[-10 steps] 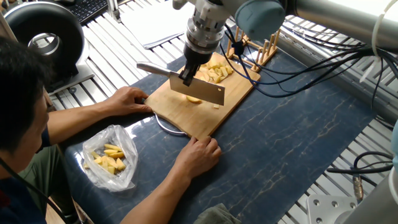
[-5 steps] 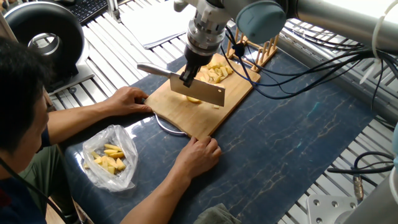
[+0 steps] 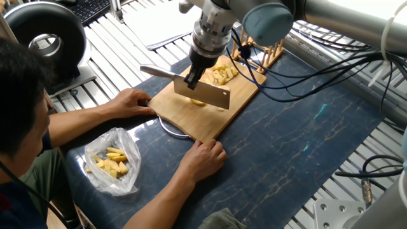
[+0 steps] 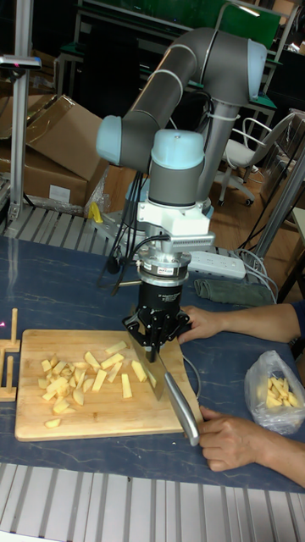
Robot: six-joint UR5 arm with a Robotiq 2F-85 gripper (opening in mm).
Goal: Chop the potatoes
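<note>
The main risk here is to the person steadying the bamboo cutting board (image 3: 210,105): one hand (image 3: 130,102) rests at its 9 o'clock edge and the other hand (image 3: 202,159) at its 6 o'clock corner, both near the sweep of the cleaver (image 3: 202,92), so a sideways slip of the blade or a skid of the board on the dark desk (image 3: 305,140) could bring steel to skin. A glancing cut could also roll the rounded potato piece (image 3: 199,102) under the blade instead of splitting it, or flick chunks off the board. The UR5 arm reaches down almost vertically, its wrist directly above the board, with the gripper (image 4: 161,339) pointing straight down; its fingers (image 3: 192,77) are pinching the cleaver by the top of the blade, blade edge downward and slanting toward 5 o'clock. The potatoes (image 4: 80,377) lie mostly heaped at the board's 1 o'clock part in the fixed view. A plastic bag (image 3: 113,160) of yellow pieces sits well apart at 7 o'clock.
</note>
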